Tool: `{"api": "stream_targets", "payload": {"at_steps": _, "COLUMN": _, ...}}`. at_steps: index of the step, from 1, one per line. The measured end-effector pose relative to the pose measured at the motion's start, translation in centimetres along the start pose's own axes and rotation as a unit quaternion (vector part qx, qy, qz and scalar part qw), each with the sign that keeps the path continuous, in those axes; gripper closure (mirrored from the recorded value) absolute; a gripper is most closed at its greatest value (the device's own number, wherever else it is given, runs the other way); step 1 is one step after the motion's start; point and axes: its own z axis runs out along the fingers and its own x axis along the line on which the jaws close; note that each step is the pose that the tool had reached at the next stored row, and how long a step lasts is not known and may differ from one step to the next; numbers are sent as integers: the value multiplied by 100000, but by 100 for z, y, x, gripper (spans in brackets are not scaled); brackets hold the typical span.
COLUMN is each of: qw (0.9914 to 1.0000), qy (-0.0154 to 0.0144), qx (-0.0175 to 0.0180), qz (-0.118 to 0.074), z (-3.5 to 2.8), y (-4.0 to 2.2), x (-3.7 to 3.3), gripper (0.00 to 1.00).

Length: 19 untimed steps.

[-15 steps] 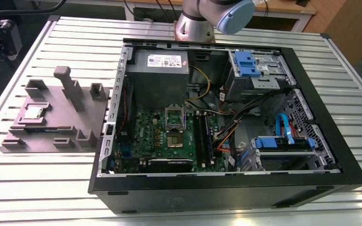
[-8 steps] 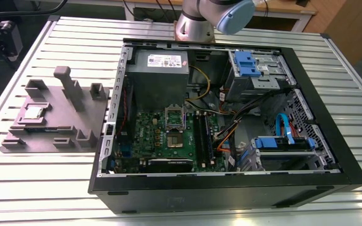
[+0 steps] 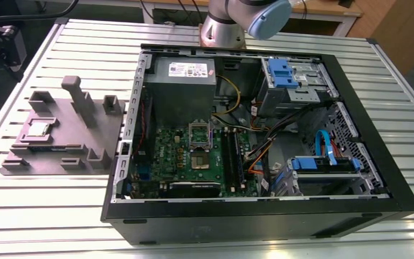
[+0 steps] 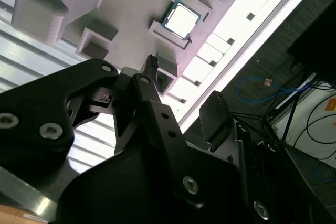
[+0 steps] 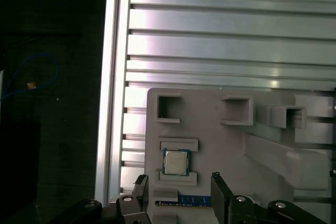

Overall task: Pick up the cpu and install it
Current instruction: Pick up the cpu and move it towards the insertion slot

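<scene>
Slatted metal table (image 3: 41, 216), blue cable (image 5: 31, 77) on the dark floor | grey fixture (image 3: 84, 135) holds cpu (image 5: 176, 162) in a recess; computer case (image 3: 264, 221) lies open | gripper (image 5: 179, 184) part open, empty

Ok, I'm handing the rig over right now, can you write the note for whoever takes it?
Hand: open, empty, hovering near the cpu, not touching it.
Cpu: lying flat in its pocket on the grey holder, which sits on the slatted table at the exterior view's left of the open computer case.
Done: nothing so far; cpu not gripped.
Left: pick-up and install.
</scene>
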Motion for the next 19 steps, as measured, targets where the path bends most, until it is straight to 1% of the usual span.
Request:
{"api": "stream_targets", "payload": {"at_steps": 9, "qw": 100000, "qy": -3, "qx": -3, "qz": 0, "z": 24, "y": -1, "x": 0, "gripper": 41}}
{"api": "stream_targets", "payload": {"at_steps": 14, "qw": 100000, "qy": 2, "qx": -4, "qz": 0, "z": 62, "y": -3, "x": -1, "gripper": 41}}
{"api": "stream_targets", "payload": {"at_steps": 19, "qw": 100000, "qy": 3, "qx": -5, "qz": 5, "z": 67, "y": -4, "x": 0, "gripper": 41}}
